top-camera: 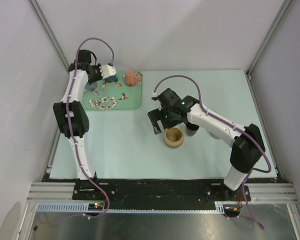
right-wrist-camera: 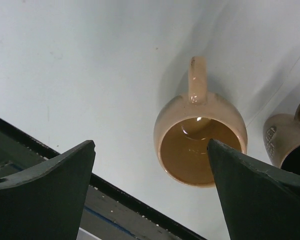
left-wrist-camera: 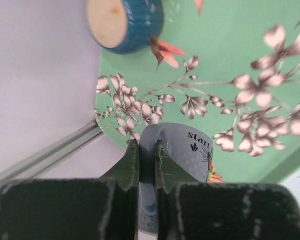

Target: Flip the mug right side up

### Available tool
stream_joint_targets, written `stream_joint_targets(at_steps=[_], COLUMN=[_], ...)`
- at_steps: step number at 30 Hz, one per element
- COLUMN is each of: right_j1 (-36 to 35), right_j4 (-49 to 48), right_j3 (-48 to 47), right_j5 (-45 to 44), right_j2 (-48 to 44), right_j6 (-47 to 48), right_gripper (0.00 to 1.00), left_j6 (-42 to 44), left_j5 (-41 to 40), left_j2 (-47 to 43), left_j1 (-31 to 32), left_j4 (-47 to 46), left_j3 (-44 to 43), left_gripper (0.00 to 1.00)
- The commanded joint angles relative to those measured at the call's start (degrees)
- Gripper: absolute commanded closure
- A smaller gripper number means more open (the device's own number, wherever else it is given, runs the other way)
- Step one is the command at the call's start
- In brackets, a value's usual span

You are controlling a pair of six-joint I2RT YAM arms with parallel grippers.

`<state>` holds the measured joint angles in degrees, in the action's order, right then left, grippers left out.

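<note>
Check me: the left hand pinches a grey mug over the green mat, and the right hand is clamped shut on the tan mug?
No: the right hand is open, fingers wide apart above the tan mug, as the right wrist view shows. The left hand does pinch the grey mug over the green mat.

The grey mug reads "start" in black letters, above a small leaf sign.

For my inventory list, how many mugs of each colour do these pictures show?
Tan mug: 1
Brown mug: 1
Pink mug: 1
Blue mug: 1
Grey mug: 1
Total: 5
</note>
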<state>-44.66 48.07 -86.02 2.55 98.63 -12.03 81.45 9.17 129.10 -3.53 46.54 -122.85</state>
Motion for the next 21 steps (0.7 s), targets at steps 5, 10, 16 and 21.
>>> stream_joint_targets(at_steps=[5, 10, 16, 21], right_j1=[3.7, 5.8, 9.7, 11.5], right_j4=[-9.1, -16.5, -35.4, -42.2], right_j3=[0.2, -4.1, -4.8, -5.0], right_j5=[7.8, 12.8, 28.3, 28.9], right_j2=[-8.8, -10.8, -11.3, -12.1], right_j6=[-2.8, -5.8, -16.5, -20.6], right_gripper=[0.01, 0.01, 0.01, 0.05], left_j6=[-34.4, -48.5, -62.7, -69.3], left_j5=[11.1, 18.5, 27.0, 30.6], left_j2=[-16.8, -25.2, -31.3, -34.0], left_j1=[5.2, 9.8, 15.2, 18.7], left_j4=[-1.8, -1.8, -1.8, -1.7], left_j3=[-0.4, -0.5, -2.3, -2.8], left_gripper=[1.00, 1.00, 1.00, 1.00])
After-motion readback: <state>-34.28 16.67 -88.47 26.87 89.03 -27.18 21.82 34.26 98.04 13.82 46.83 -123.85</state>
